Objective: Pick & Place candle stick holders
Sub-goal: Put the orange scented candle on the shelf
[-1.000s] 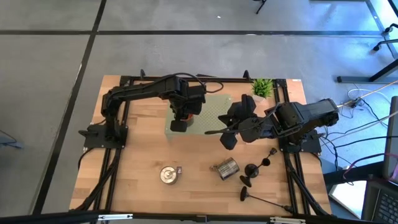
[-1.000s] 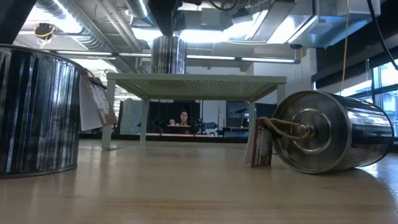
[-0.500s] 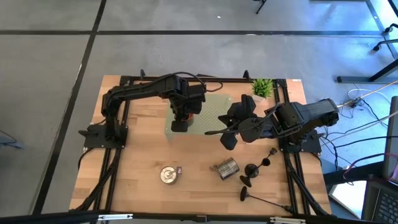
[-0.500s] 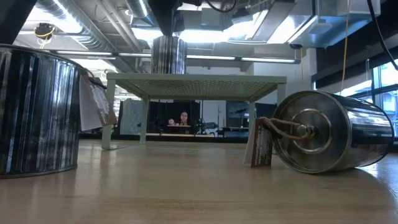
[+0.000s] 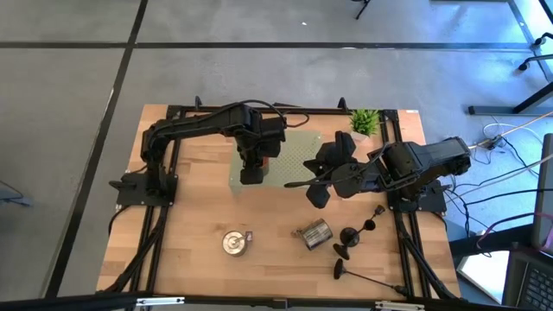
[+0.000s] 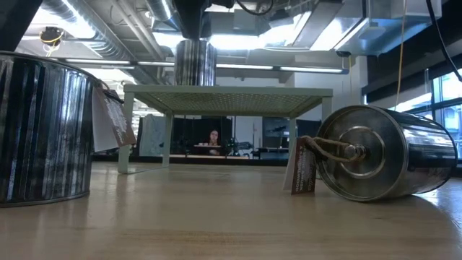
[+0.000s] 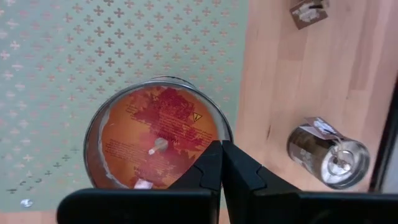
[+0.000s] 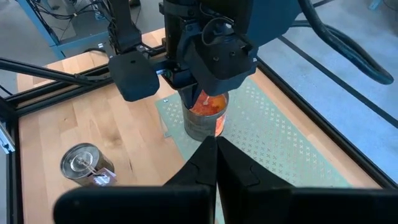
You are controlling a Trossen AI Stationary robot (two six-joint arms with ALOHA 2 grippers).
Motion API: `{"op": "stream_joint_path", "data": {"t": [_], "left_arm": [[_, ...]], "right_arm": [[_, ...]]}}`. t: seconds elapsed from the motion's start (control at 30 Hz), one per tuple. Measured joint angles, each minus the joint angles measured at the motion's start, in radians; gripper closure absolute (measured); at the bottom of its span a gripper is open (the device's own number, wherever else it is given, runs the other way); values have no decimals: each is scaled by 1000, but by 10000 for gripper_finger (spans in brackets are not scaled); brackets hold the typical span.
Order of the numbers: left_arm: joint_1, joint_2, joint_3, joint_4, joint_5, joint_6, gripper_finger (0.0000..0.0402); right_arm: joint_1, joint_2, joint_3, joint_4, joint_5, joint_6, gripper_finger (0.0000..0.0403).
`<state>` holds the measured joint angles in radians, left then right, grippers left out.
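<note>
Black candle stick holders (image 5: pixel 348 237) lie at the table's near right, one (image 5: pixel 340 271) with its thin stem toward the near edge; no gripper touches them. My left gripper (image 7: pixel 221 148) is shut and points down over an orange-topped tin (image 7: pixel 155 137). The tin stands upright on a pale green perforated stand (image 5: pixel 298 151). My right gripper (image 8: pixel 211 142) is shut on nothing. It hangs above the table right of the stand (image 5: pixel 294 183), pointing slantwise down toward that tin (image 8: pixel 205 115). My left gripper's shut fingers (image 7: pixel 211 163) stand above the orange tin's rim (image 7: pixel 219 132), coming from above. I cannot tell whether they touch it. The tin rests upright on the stand.
A silver tin (image 5: pixel 233 244) stands upright near the front middle. Another (image 5: pixel 313 233) lies on its side beside the holders, with a paper tag (image 6: pixel 303 170). A small green plant (image 5: pixel 365 121) stands at the far right. A person (image 6: pixel 214 135) shows far behind the table.
My left gripper has rolled a little about its own pointing line above the orange tin, staying in place.
</note>
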<state>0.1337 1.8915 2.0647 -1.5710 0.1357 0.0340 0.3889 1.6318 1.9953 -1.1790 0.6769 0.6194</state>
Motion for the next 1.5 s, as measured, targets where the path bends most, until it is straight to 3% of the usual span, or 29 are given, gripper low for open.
{"op": "stream_joint_path", "data": {"t": [0.6,0.83,1.3,1.5], "left_arm": [[-18,0,0,0,31,-63,400],[-21,-13,0,0,-119,-53,400],[-8,-9,21,4,-162,50,400],[2,-9,118,39,-171,22,400]], "right_arm": [[0,0,0,-17,0,-14,399],[0,0,0,-21,0,-22,399],[0,0,0,-26,0,-21,399],[-2,0,0,-26,0,-22,399]]}}
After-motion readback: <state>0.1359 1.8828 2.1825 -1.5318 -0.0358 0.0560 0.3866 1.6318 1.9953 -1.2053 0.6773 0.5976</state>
